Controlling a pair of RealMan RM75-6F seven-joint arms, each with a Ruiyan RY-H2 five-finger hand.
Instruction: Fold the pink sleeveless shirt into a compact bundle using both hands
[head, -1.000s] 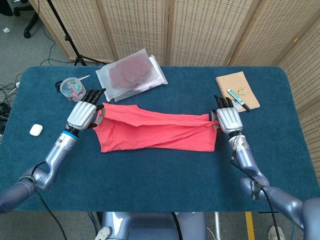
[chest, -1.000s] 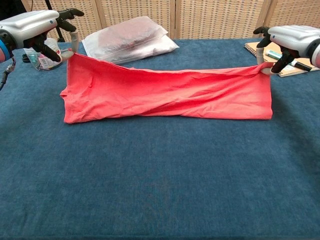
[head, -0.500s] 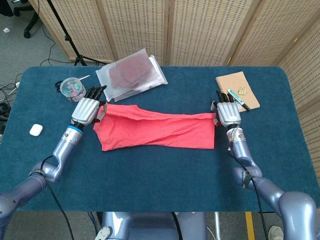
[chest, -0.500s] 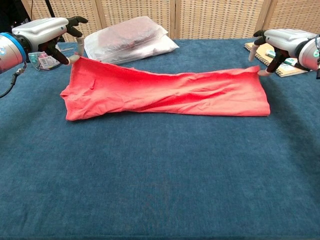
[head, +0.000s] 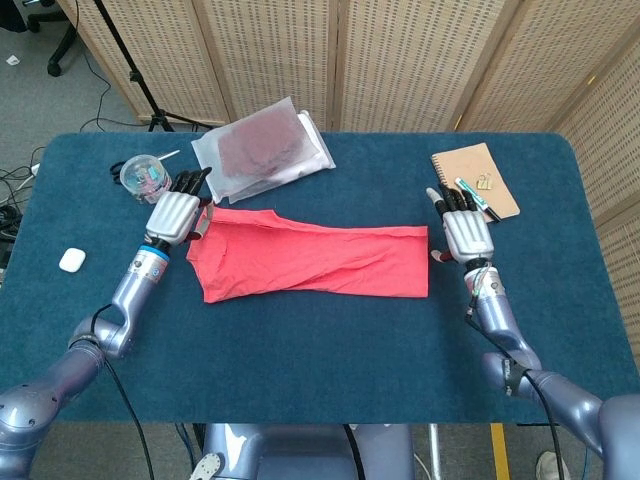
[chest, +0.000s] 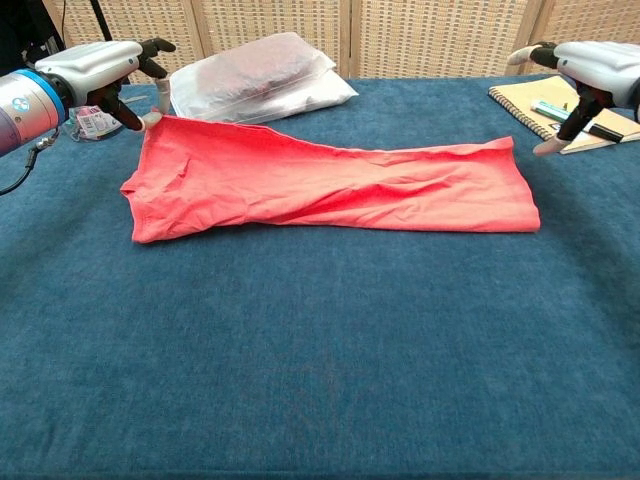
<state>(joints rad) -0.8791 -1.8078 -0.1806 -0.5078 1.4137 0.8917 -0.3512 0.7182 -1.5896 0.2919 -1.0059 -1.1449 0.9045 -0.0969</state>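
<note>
Since half a second ago: right hand (chest: 582, 72) released from the shirt's far right corner, lifted and drawn just beyond it, fingers spread, holding nothing; corner dropped flat.

Pink sleeveless shirt (head: 315, 262): folded lengthwise into a long band, flat on the blue table (head: 330, 350), mid-table.

Left hand (head: 173, 217): at the shirt's far left corner, fingertips (chest: 152, 119) touching the raised edge; whether pinching cannot be told.

Behind the shirt, near its left half: clear plastic bag (head: 262, 147) with dark contents.

Left of the shirt, past the left hand: clear round container (head: 143, 177).

Further left, near the table edge: small white case (head: 71, 260).

Beyond the shirt's right end, behind the right hand: brown notebook (head: 474, 179) bearing a marker pen.
</note>
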